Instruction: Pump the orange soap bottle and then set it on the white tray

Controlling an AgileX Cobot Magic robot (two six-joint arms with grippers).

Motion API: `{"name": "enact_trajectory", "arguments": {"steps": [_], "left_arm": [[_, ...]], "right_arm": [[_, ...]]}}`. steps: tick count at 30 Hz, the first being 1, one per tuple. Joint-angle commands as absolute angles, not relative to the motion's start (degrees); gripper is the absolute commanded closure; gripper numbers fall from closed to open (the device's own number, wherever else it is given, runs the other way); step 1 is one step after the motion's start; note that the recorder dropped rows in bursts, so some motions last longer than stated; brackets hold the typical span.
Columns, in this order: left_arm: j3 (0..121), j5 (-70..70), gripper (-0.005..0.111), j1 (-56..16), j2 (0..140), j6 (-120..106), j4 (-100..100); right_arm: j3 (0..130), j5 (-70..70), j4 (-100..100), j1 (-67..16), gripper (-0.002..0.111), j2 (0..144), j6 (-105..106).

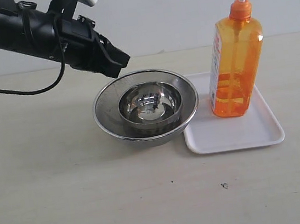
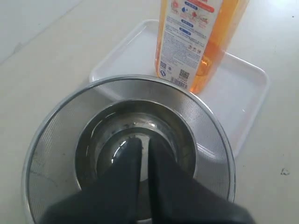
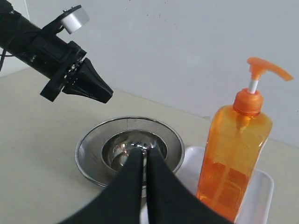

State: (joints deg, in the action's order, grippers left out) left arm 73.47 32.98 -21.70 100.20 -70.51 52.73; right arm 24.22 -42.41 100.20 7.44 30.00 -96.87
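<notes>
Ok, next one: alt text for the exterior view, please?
An orange soap bottle stands upright on a white tray, right of a steel bowl nested in a mesh strainer. The left arm's shut pincer hovers above the strainer's back-left rim, holding nothing.

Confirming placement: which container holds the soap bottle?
The white tray: the orange soap bottle stands upright on it. The steel bowl, nested in the strainer beside it, holds no bottle.

Here's my matte black tubular left arm [image 1: 23,29], thin black cable [image 1: 20,92] trailing off it, small white cylindrical cap [image 3: 74,18] on top, black wedge-shaped left gripper [image 2: 143,145].
</notes>
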Motion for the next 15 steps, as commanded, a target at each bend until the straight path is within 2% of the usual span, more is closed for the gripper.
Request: {"name": "enact_trajectory", "arguments": {"steps": [1,9,12,15], "left_arm": [[73.05,32.53,0.102,-21.87,99.39,-70.08,53.47],[73.05,32.39,0.102,-21.87,99.39,-70.08,53.47],[73.05,32.39,0.102,-21.87,99.39,-70.08,53.47],[73.05,32.39,0.102,-21.87,99.39,-70.08,53.47]], "right_arm": [[24.08,-41.71,99.95,6.72,0.108,29.9,-97.0],[24.08,-41.55,96.72,6.72,0.108,29.8,-96.72],[23.97,-38.79,85.81,6.72,0.108,29.0,-88.76],[23.97,-36.08,63.23,6.83,0.108,28.55,-72.24]]}}
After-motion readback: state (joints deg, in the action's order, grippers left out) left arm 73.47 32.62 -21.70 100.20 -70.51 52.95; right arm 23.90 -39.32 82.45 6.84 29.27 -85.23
